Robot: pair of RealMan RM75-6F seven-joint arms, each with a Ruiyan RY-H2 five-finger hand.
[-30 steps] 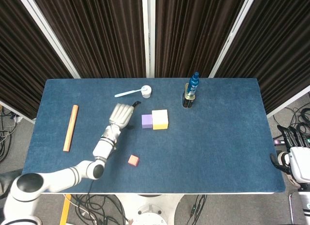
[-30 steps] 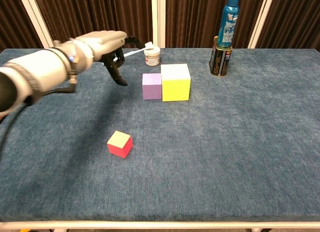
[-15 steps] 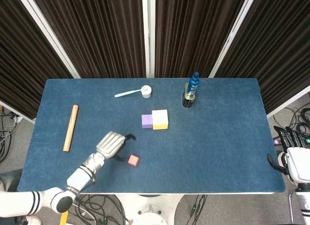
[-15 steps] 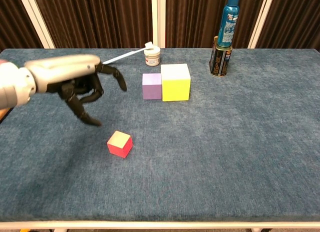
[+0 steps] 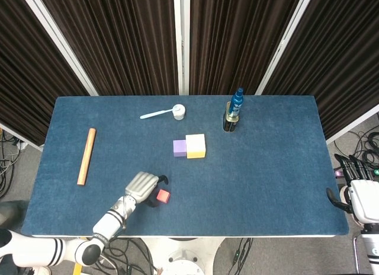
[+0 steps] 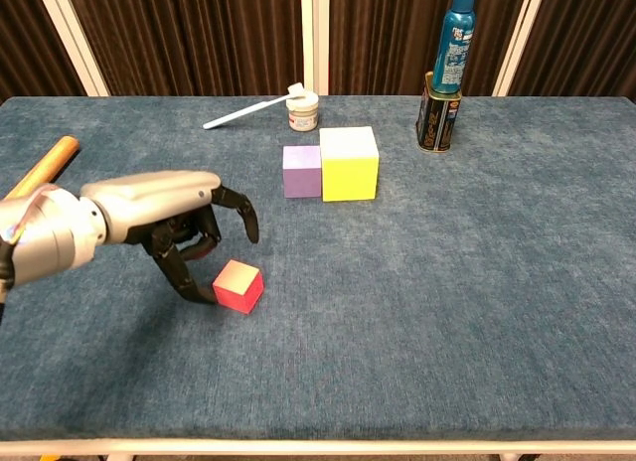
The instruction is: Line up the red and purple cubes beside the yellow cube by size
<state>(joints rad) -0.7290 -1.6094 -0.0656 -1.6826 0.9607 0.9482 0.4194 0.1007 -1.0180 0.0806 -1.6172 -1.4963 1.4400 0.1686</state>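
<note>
- A slim orange wooden stick [image 5: 86,156] lies on the blue felt-like tabletop [image 5: 266,168], up and to the left of the left robot hand and well apart from it; in the chest view only its rounded end [image 6: 45,165] shows.
- The left robot hand [image 6: 189,228], grey and smooth-shelled with dark fingers, is at the near left part of the tabletop. Its fingers are spread and curled around the left side of the small red cube [image 6: 238,286]; one dark fingertip reaches the cube's left face, but a firm grasp is not visible, so it grasps nothing yet.
- The red cube has a paler, matte top face and sits just right of that robot hand, well apart from the other two cubes; in the head view it is at [image 5: 163,196].
- A white plastic toothbrush [image 6: 243,110] rests with its head on a small white jar [image 6: 302,111], far beyond the left robot hand.
- The mid-sized purple cube [image 6: 302,171] stands touching the left face of the larger yellow cube [image 6: 349,163], beyond and to the right of the left robot hand. Nothing lies between the red cube and the purple cube's free left side.
- A dark, glossy can [image 6: 434,113] with a blue spray bottle [image 6: 457,39] upright behind or on it stands further right.
- The right robot hand [image 5: 358,195], white with dark fingers, hangs off the tabletop's right edge, released, fingers apart.
</note>
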